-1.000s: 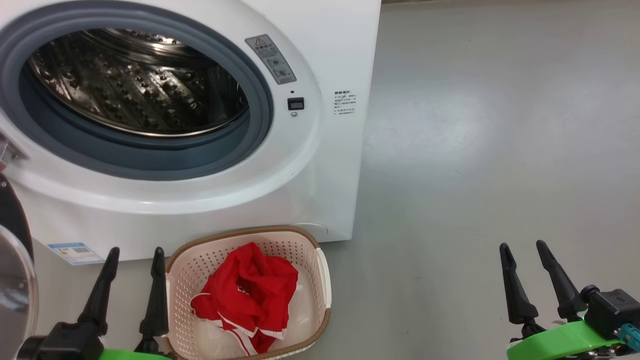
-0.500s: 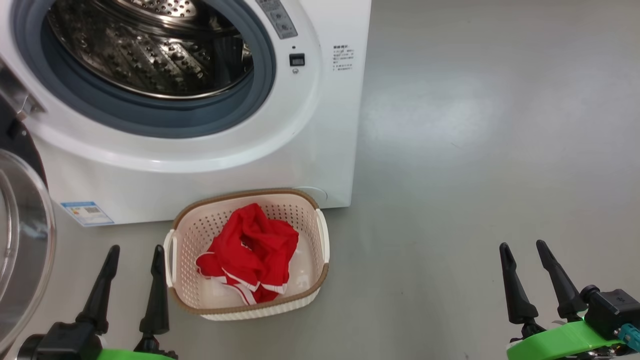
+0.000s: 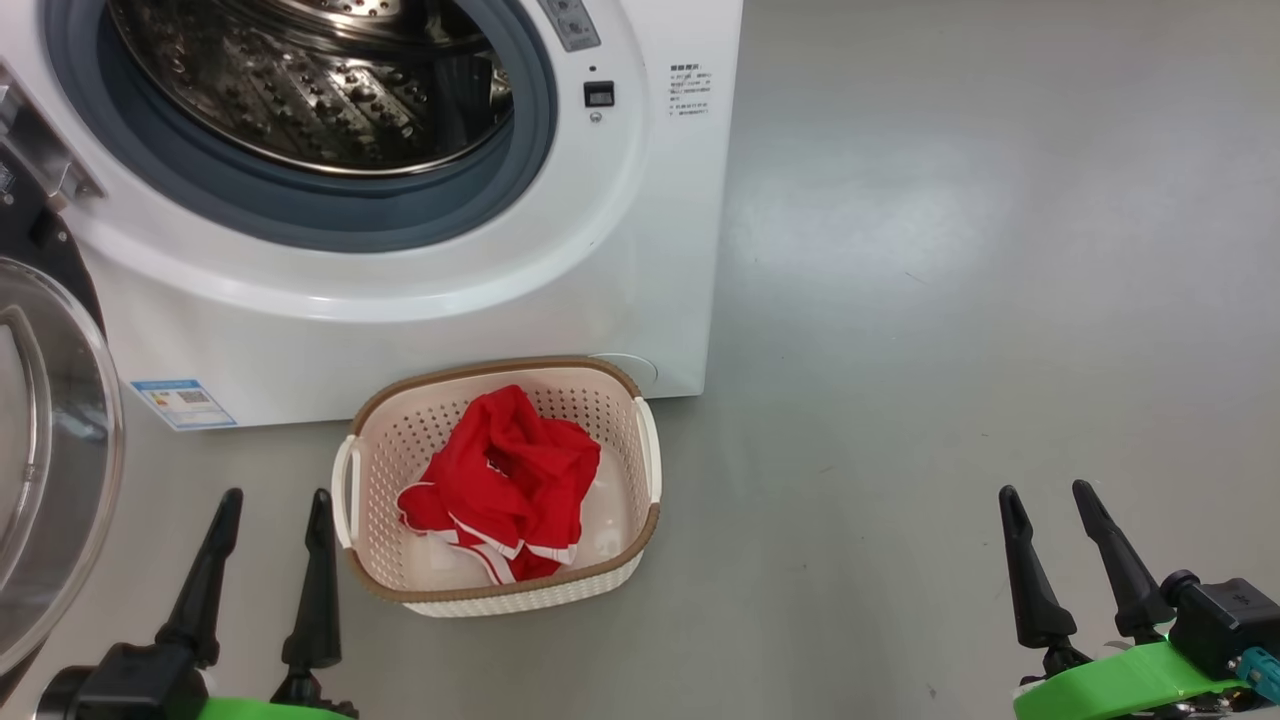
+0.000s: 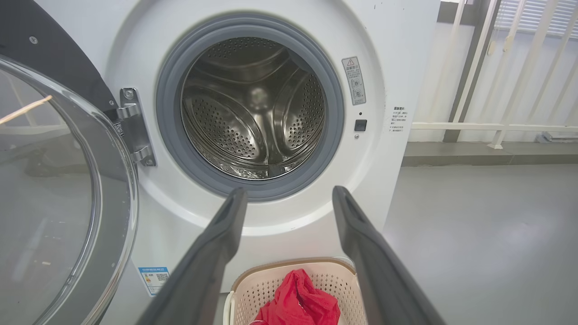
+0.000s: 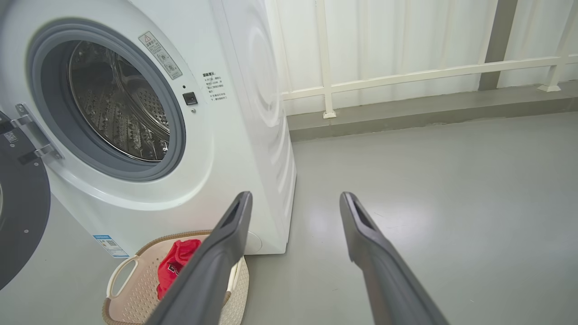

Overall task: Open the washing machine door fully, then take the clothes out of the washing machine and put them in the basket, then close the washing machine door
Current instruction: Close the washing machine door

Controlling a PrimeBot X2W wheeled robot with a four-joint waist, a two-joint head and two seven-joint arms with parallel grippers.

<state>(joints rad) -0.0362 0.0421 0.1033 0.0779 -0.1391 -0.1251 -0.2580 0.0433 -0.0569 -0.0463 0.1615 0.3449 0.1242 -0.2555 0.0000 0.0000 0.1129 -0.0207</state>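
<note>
Clothes [image 3: 500,480] lie in the basket [image 3: 480,368] below the empty drum [image 3: 320,90], so the door [image 3: 50,450] (swung wide at left) needs closing. Left pincer [image 3: 276,497] and right pincer [image 3: 1045,490] both gape empty; best press the left against the door's rim and sweep until it latches.

Washing machine door [image 4: 54,203] open, red clothes [image 4: 298,304] in basket [image 4: 262,289] — left gripper [image 4: 290,192] spread wide

Long dark tapered fingers [image 3: 205,580], bright green wrist brackets [image 3: 1110,685], teal connector [image 3: 1262,668]
</note>
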